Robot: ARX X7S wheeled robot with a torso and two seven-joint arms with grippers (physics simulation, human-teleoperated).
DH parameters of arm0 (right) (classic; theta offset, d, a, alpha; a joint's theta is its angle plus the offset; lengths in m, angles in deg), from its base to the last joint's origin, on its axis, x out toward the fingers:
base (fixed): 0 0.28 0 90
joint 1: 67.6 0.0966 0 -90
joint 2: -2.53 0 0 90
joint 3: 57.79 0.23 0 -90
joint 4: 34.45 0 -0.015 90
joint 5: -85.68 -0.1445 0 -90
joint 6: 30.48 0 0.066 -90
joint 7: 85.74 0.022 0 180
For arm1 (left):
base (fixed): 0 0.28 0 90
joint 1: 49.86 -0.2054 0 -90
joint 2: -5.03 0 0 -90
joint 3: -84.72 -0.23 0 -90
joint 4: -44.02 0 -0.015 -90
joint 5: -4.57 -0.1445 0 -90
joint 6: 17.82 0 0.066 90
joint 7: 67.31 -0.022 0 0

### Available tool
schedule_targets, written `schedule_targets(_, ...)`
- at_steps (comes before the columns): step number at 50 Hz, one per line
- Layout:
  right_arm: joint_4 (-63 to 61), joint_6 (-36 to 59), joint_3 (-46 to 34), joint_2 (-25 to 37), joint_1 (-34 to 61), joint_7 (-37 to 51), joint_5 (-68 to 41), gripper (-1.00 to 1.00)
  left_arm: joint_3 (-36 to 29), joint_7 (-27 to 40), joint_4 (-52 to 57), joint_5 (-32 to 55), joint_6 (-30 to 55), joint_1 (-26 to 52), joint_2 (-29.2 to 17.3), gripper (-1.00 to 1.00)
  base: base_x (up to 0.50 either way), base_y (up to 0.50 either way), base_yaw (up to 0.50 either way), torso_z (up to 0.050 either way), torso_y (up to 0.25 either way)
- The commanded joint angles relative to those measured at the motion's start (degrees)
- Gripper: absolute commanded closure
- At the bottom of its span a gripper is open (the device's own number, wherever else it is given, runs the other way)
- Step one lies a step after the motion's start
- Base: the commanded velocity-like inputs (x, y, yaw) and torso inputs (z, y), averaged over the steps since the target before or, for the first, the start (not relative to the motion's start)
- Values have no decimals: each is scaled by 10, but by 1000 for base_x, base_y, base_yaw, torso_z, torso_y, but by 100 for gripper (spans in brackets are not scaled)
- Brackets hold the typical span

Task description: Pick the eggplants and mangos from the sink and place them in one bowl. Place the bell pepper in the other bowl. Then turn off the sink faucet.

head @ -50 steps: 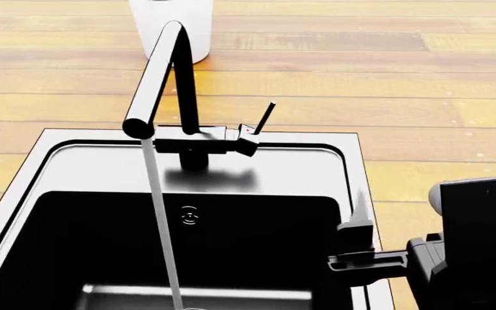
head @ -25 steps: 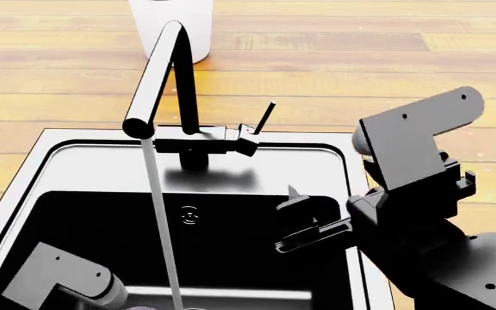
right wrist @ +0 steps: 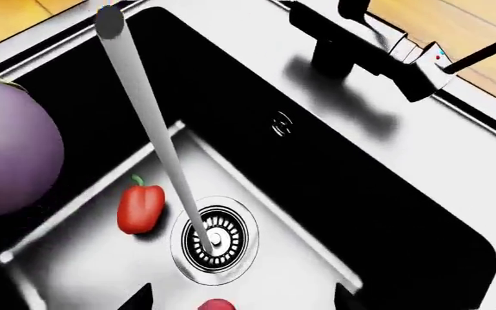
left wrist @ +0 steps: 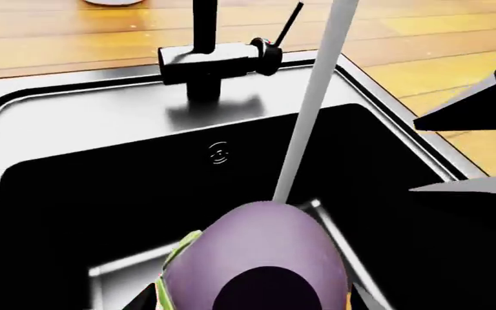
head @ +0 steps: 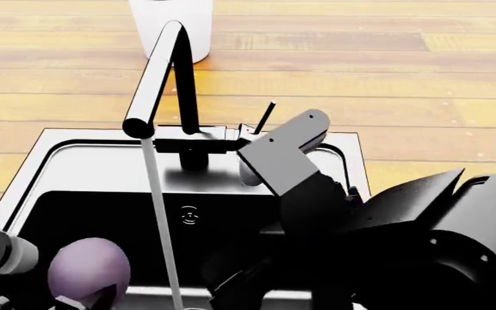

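The left gripper (head: 80,303) pinches a smooth pale-violet egg-shaped eggplant (head: 88,270), raised over the black-walled steel sink (head: 93,169) beside the running water. Likely light, firm and slippery; best held across its widest middle. Right gripper is open and empty.
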Motion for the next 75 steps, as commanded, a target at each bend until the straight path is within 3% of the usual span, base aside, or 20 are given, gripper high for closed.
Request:
schedule_targets(1, 81, -59, -165, -23, 37, -127, 79, -100, 43, 4, 19, 23, -32, -7, -33, 100, 0, 0, 0, 0, 0)
schedule_targets(16, 227, -142, -247, -84, 17, -259, 133, -100, 53, 2, 22, 35, -32, 23, -47, 100, 0, 0, 0, 0, 0)
schedule_targets(23, 274, -190, -255, -100, -11, -267, 157, -100, 38, -4, 13, 12, -30, 26, -30, 100, 0, 0, 0, 0, 0)
schedule_targets(36, 384, -244, -297, -140, -34, -319, 198, -100, 55, -3, 24, 27, -37, 19, -53, 100, 0, 0, 0, 0, 0)
schedule_targets(59, 575, -333, -346, -223, -48, -411, 253, -100, 47, -11, 20, 2, -44, 9, -42, 100, 0, 0, 0, 0, 0)
schedule_targets(75, 592, -335, -407, -233, -50, -414, 304, -100, 51, -29, 20, -11, -49, -5, -48, 100, 0, 0, 0, 0, 1)
